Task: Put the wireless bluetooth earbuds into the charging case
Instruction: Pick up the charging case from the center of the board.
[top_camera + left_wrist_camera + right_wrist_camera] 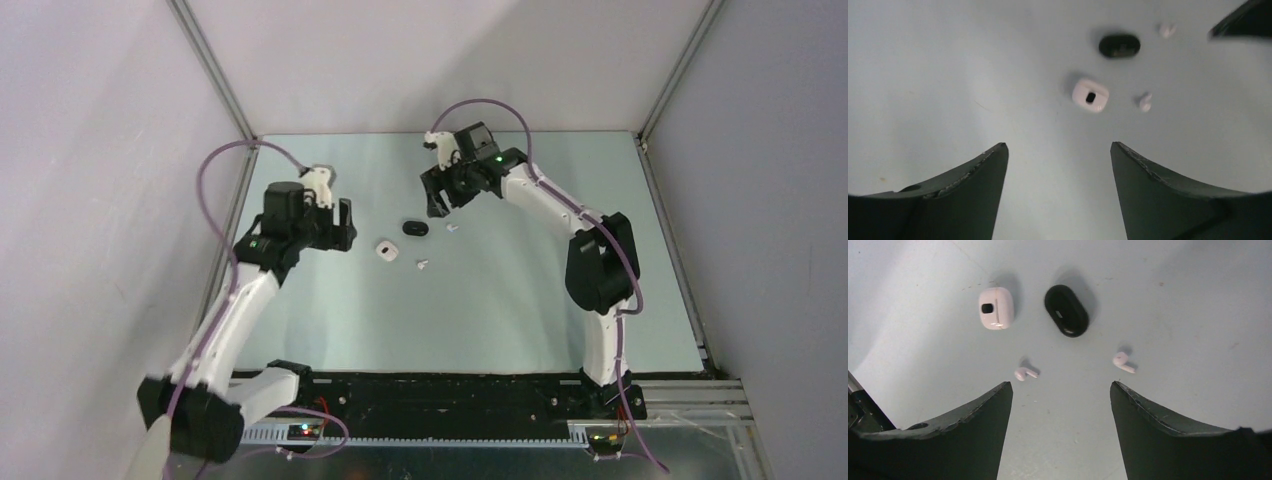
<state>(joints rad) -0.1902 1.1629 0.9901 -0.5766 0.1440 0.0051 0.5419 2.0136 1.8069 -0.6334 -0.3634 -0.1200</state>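
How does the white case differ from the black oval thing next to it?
The small white rounded-square plastic case is squarish; the black oval pebble-like object is longer and narrower. The case carries a small dark mark on top; the black object is dark all over. Both lie on the table, not touching.

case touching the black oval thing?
Apart. Right wrist view shows bare table between the charging case and the black oval object.

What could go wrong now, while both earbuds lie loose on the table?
The earbuds are tiny next to the open right pincer; it may flick one away. The charging case lies loose, so pushing could slide it. The black oval object sits close and may be bumped.
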